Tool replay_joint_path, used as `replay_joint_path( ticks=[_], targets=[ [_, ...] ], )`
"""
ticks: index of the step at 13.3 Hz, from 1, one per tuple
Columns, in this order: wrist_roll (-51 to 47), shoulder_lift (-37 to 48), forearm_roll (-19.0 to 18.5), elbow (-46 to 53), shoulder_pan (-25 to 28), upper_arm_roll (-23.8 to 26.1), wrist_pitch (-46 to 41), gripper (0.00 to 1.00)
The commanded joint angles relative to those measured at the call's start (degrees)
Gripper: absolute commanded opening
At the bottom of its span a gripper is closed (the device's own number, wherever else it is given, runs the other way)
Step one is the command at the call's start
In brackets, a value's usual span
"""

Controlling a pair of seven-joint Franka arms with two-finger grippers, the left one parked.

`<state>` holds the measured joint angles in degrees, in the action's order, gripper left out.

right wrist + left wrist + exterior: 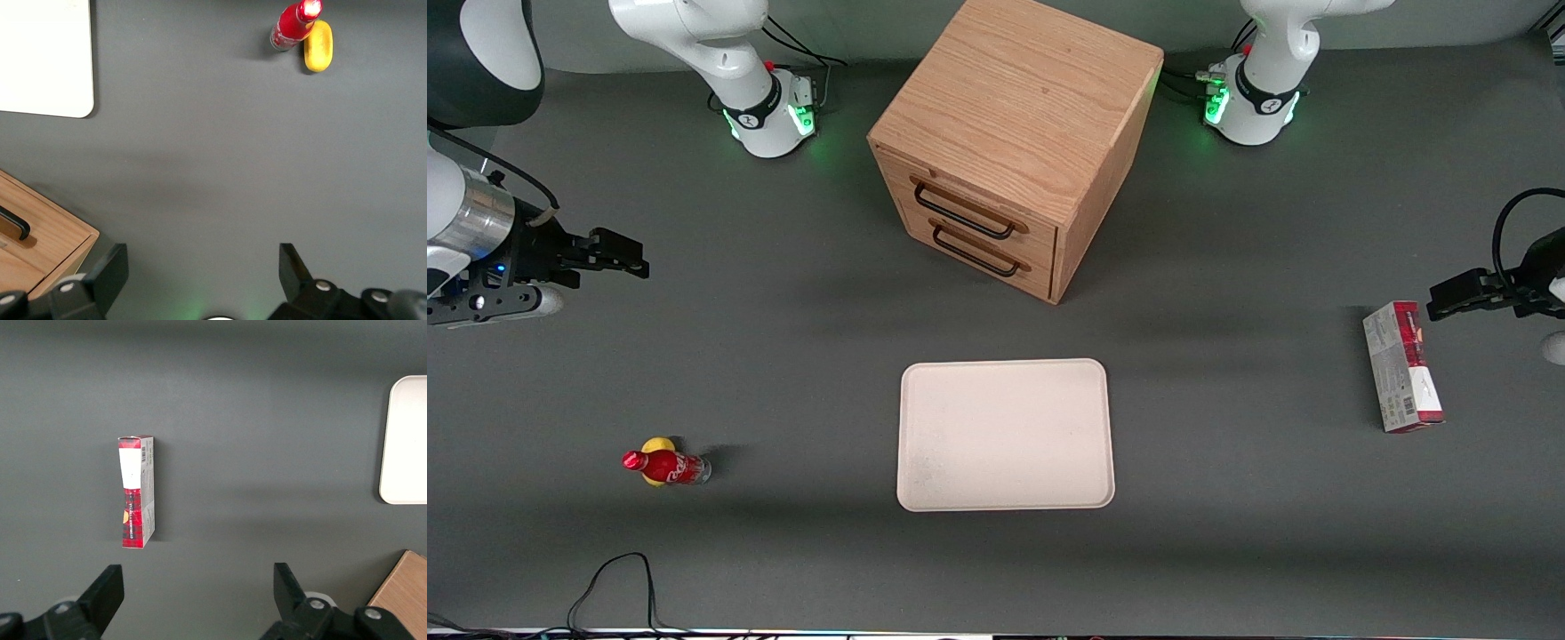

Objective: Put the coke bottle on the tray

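You see the coke bottle (665, 466) hiding most of the lemon (659, 447). The tray (47, 60) and cabinet (40, 240) are cut off in the right wrist view; the gripper (200, 280) shows only its spread fingertips.

Looks like a robotics lab bench to us, not a home or shop. We see two white arm bases (769, 111) bolted straight to a grey matte table (783, 356), green status LEDs lit on both, and loose cables (618, 587) trailing along the table's near edge. The objects read as test props: a wooden two-drawer cabinet (1005, 151), a cream tray (1005, 436), a carton (1402, 366) toward the parked arm's end, and a coke bottle (667, 466) touching a yellow lump (660, 444). The gripper (618, 253) hangs open above bare table at the working arm's end.
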<state>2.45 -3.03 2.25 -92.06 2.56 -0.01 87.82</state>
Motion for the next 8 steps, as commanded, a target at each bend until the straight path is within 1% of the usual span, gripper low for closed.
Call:
replay_joint_path(
  ticks=[1,8],
  targets=[
    [-0.5,0.2,0.8,1.1,-0.7,0.7,-1.5,1.0],
    [0.2,-0.3,0.8,2.0,-0.4,0.5,-1.6,1.0]
  ],
)
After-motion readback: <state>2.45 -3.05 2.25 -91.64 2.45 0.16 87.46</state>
